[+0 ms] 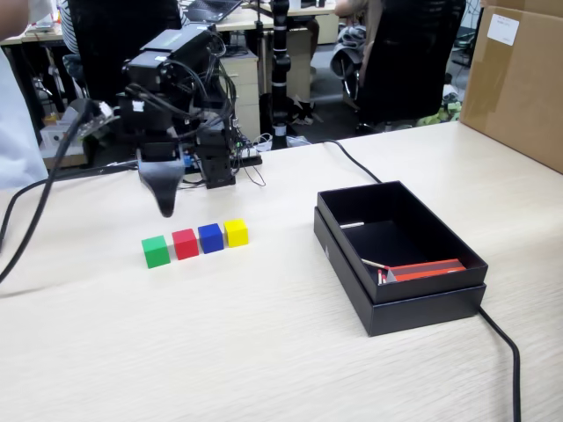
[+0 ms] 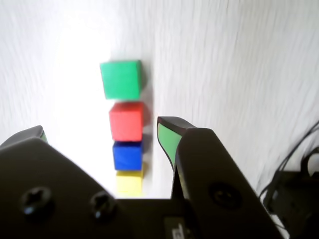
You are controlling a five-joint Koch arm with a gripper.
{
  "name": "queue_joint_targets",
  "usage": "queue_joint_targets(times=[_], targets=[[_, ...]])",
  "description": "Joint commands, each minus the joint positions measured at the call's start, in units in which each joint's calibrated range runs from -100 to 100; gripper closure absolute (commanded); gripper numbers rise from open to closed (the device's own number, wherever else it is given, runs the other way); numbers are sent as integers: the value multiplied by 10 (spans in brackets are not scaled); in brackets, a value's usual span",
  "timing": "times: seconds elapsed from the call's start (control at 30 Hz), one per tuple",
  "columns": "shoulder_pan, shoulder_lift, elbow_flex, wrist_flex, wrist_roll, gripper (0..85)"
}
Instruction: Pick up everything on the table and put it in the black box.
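Note:
Four small cubes stand slightly apart in a row on the pale table: green, red, blue and yellow. My gripper hangs above the table just behind the green and red cubes, touching none. In the wrist view the gripper is open with its jaws wide apart and nothing between them. That view shows the green, red, blue and yellow cubes below, nearer the right finger. The black box sits open to the right.
Inside the box lie a red-and-white card and a thin stick. A black cable runs past the box's right side, and another cable crosses the left. A brown carton stands at the back right.

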Motion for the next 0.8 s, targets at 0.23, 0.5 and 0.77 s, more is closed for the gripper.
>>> queue_joint_targets(times=[0.23,0.5,0.77], targets=[[-22,134,70,17,-25,410],[-21,210,79,25,-27,424],[-15,274,82,37,-26,487]])
